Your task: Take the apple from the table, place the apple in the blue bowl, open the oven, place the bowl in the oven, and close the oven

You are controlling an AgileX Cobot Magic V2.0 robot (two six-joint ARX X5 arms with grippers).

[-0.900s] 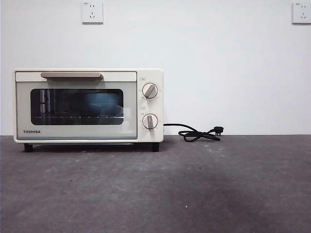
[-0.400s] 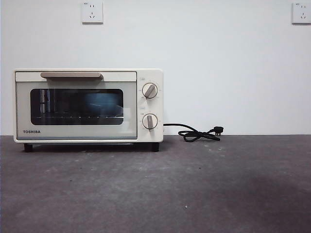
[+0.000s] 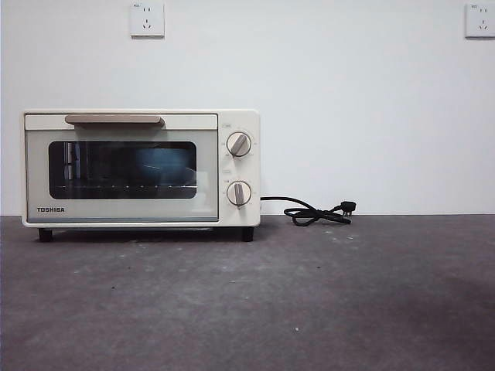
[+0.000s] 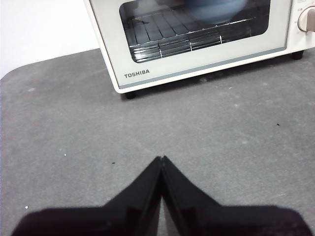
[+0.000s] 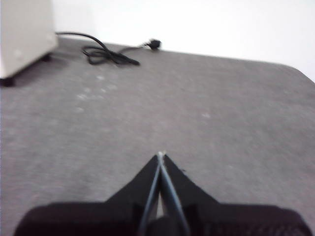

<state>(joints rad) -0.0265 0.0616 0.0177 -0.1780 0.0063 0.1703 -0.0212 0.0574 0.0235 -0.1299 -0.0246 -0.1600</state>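
Oven (image 3: pixel 141 168) door shut (left wrist view: blue bowl (image 4: pixel 214 9) inside)

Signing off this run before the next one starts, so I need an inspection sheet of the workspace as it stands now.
Surface: the table is dark grey, speckled, with a few pale specks.
Job's things: the oven stands with its door shut; something blue, likely the blue bowl, shows dimly behind the glass. The apple: not seen.
Clutter: nothing seen.
Grippers: left gripper has its jaws shut, holds nothing, low above the table in front of the oven. Right gripper is shut too, empty, over bare table beside the oven.
Cables: black cord lies coiled beside the oven, plug loose on the table.
Surroundings: white wall with two sockets.
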